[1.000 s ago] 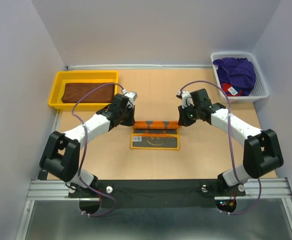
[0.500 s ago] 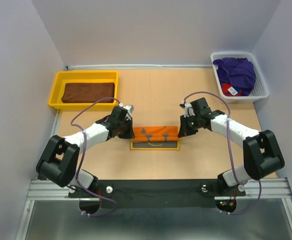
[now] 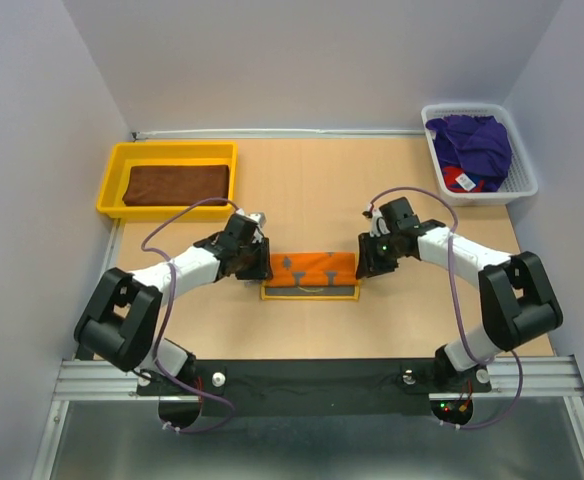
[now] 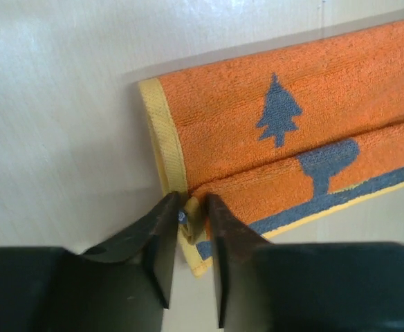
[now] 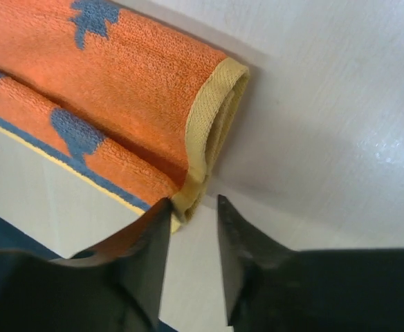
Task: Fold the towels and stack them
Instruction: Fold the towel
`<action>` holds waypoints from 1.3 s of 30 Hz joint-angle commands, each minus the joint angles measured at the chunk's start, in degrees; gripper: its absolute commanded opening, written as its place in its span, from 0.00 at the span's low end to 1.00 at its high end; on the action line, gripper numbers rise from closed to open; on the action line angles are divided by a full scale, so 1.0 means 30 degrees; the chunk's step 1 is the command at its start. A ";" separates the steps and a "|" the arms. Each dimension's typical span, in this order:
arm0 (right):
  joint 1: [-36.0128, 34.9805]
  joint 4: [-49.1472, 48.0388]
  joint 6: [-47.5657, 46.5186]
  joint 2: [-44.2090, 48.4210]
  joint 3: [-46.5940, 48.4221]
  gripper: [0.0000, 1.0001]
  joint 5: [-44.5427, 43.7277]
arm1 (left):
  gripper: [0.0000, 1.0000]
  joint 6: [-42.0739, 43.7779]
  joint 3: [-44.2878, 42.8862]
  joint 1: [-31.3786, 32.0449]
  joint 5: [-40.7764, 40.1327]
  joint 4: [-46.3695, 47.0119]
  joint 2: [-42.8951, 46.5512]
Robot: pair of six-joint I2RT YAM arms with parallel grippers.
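Note:
The orange towel (image 3: 312, 268) with dark print and a yellow border lies folded over on the table between my two grippers. My left gripper (image 3: 260, 268) is at its left end. In the left wrist view the jaws (image 4: 194, 207) are opening around the yellow-bordered corner of the towel (image 4: 257, 138). My right gripper (image 3: 364, 266) is at its right end. In the right wrist view its jaws (image 5: 191, 204) stand apart, and the towel's (image 5: 119, 90) folded edge only touches one finger. A purple towel (image 3: 472, 145) and a red and teal one (image 3: 459, 181) lie in the basket.
A yellow tray (image 3: 112, 190) at the back left holds a folded dark brown towel (image 3: 177, 184). A white mesh basket (image 3: 524, 170) stands at the back right. Walls close in the table on three sides.
Both grippers carried the towel's far edge toward the near side and down, folding it over. The strip of towel showing below the fold is now narrower.

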State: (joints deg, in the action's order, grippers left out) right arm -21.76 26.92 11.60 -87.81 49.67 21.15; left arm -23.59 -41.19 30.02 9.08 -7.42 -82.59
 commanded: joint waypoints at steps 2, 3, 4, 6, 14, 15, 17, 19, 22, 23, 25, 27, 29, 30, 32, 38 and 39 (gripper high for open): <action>-0.0100 0.0519 0.0208 0.2138 0.0375 0.50 0.1093 | 0.73 -0.0894 0.0195 0.0655 -0.0303 -0.1188 0.2885; -0.0188 0.0549 0.0207 0.2431 0.0493 0.52 0.1328 | 0.78 -0.1069 0.0224 0.0831 -0.0303 -0.1305 0.3412; -0.0334 0.0549 0.0236 0.2666 0.0697 0.53 0.1417 | 0.80 -0.1274 0.0195 0.1094 -0.0506 -0.1683 0.3910; -0.0919 0.0549 0.0237 0.3107 0.0903 0.53 0.1331 | 0.82 -0.1887 0.0224 0.1301 -0.0915 -0.1920 0.5405; -0.2441 -0.0938 0.2164 0.2170 0.0821 0.46 0.0012 | 0.76 -0.2944 -0.0508 0.2528 -0.1152 -0.1046 0.5676; -0.2531 -0.1380 0.2576 0.2228 0.0497 0.44 -0.0104 | 0.74 -0.3091 -0.0450 0.2706 -0.1210 -0.0810 0.5412; -0.2620 -0.2577 0.3744 0.2433 -0.0410 0.41 -0.0687 | 0.67 -0.3645 0.0103 0.2942 -0.1240 -0.0283 0.4741; -0.2591 -0.3140 0.4364 0.2841 -0.1816 0.35 -0.1477 | 0.61 -0.3999 0.0689 0.3089 -0.1240 0.0624 0.4212; -0.2591 -0.3786 0.5332 0.3369 -0.3428 0.29 -0.2009 | 0.48 -0.4965 0.2329 0.3118 -0.1649 0.1739 0.3974; -0.2591 -0.4048 0.5798 0.3488 -0.3896 0.28 -0.2039 | 0.46 -0.5286 0.3203 0.3147 -0.1882 0.2002 0.3887; -0.2591 -0.4400 0.6386 0.3606 -0.5152 0.28 -0.2242 | 0.39 -0.6195 0.4087 0.2973 -0.2498 0.2850 0.3857; -0.2591 -0.4723 0.7119 0.3869 -0.5772 0.28 -0.3003 | 0.36 -0.6867 0.5084 0.2681 -0.2704 0.3407 0.3740; -0.2591 -0.4841 0.7500 0.4539 -0.6300 0.28 -0.3559 | 0.35 -0.7105 0.5583 0.2504 -0.2705 0.3644 0.3769; -0.2620 -0.4812 0.7531 0.4805 -0.6361 0.28 -0.3737 | 0.35 -0.7193 0.5672 0.2445 -0.2763 0.3645 0.3798; -0.2591 -0.4783 0.7299 0.5332 -0.6216 0.28 -0.3972 | 0.35 -0.7282 0.5644 0.2357 -0.2793 0.3529 0.4090; -0.2795 -0.4171 0.5601 0.6039 -0.4081 0.40 -0.2012 | 0.66 -0.7136 0.4270 0.2356 -0.2119 0.2504 0.5905; -0.3231 -0.3994 0.4960 0.5748 -0.3177 0.47 -0.2126 | 0.73 -0.6961 0.3687 0.2327 -0.2322 0.1749 0.6169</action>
State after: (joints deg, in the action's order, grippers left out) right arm -29.36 15.16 30.94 -70.48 32.69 13.32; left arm -45.04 -26.13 37.39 3.77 1.91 -67.59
